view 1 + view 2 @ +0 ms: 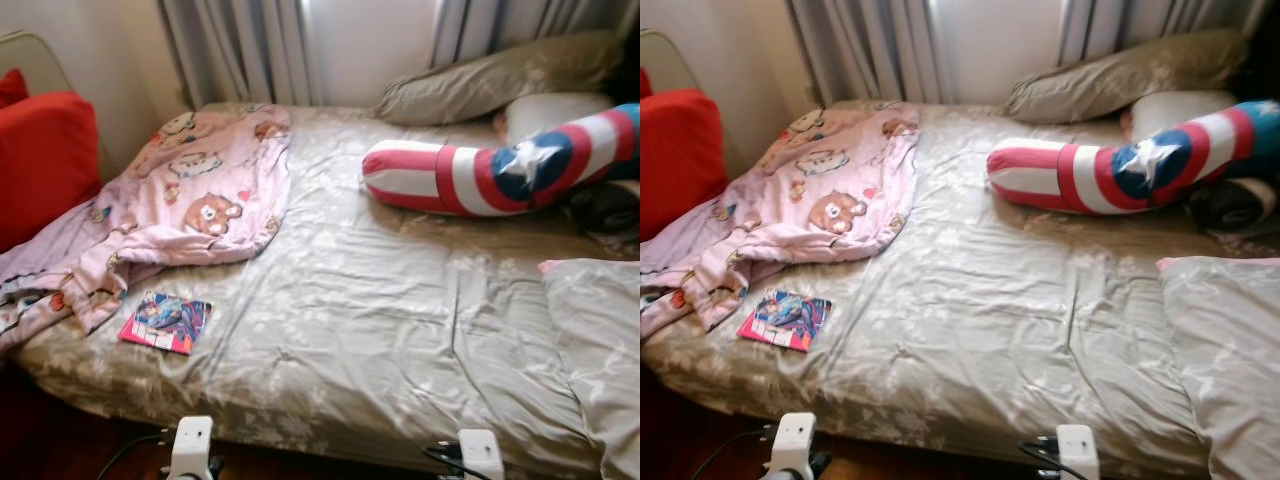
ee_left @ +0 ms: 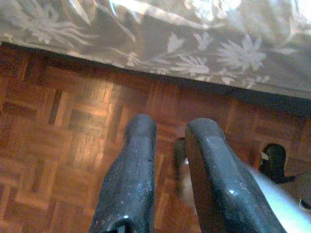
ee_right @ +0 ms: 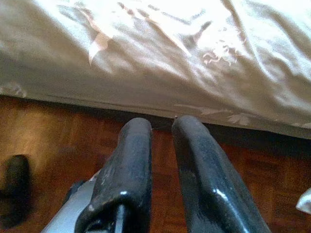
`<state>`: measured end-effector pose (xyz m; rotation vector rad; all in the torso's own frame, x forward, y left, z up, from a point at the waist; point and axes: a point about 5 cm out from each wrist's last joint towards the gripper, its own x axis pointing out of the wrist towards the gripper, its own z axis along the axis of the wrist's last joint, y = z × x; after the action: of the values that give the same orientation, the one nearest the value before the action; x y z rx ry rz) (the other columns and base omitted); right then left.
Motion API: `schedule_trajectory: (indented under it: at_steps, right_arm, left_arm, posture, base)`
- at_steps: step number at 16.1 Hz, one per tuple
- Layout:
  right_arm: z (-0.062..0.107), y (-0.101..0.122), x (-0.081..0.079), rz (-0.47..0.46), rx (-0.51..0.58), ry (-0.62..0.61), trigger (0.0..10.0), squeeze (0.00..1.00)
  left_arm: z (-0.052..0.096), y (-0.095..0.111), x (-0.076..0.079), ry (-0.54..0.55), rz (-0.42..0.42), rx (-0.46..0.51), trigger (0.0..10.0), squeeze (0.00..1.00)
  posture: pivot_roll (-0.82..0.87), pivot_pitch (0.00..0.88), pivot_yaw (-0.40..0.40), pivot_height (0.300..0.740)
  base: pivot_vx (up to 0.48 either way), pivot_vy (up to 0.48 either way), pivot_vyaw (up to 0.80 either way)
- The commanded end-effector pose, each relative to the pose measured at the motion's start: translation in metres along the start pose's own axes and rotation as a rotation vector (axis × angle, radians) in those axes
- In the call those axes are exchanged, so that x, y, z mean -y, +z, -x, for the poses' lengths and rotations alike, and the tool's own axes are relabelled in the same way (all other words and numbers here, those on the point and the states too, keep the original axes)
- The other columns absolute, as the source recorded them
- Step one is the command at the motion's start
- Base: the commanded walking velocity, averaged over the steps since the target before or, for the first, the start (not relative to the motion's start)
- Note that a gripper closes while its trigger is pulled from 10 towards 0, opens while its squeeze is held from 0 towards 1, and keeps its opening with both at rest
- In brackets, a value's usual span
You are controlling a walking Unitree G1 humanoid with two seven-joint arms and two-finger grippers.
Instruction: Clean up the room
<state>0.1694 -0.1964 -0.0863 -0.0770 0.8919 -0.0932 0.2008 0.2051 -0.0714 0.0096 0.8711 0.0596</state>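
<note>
A bed point(image 1: 380, 330) with a grey-beige flowered sheet lies before me. A crumpled pink blanket point(image 1: 190, 195) printed with bears covers its left part and hangs over the left edge. A colourful comic book point(image 1: 165, 322) lies flat near the front left corner, just in front of the blanket. A red, white and blue bolster with a star point(image 1: 500, 170) lies across the far right. My left gripper point(image 2: 170, 126) and right gripper point(image 3: 162, 124) hang low by the bed's front edge, over the parquet floor point(image 2: 63, 131), both open and holding nothing.
Two grey pillows point(image 1: 500, 80) lean at the back right under the curtains point(image 1: 240, 50). A folded grey cover point(image 1: 600, 350) lies at the front right. A red cushion point(image 1: 40, 160) stands at the left. A dark object point(image 1: 605, 210) sits in front of the bolster.
</note>
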Motion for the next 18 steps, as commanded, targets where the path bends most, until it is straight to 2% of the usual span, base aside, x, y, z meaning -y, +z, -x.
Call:
schedule_trajectory:
  at_steps: [1,12,18]
  right_arm:
    - [-0.0006,0.0013,-0.0092,-0.011,0.000,0.020,10.0,0.00]
    - [0.0001,-0.0006,-0.0105,0.003,-0.003,0.019,10.0,0.00]
    - [0.0003,-0.0018,-0.0118,0.019,-0.008,0.024,10.0,0.00]
  left_arm:
    - [0.0022,-0.0066,-0.0086,0.024,-0.003,-0.023,10.0,0.00]
    - [0.0029,-0.0093,-0.0092,0.025,0.000,-0.028,10.0,0.00]
    - [0.0031,-0.0100,-0.0095,0.027,0.001,-0.028,10.0,0.00]
  posture:
    - [0.01,0.060,0.011,0.740]
    - [0.00,0.002,0.005,0.740]
    - [0.00,0.000,0.002,0.740]
  base:
    - [0.000,0.356,0.00]
    - [0.000,0.355,0.00]
    - [0.000,0.353,0.00]
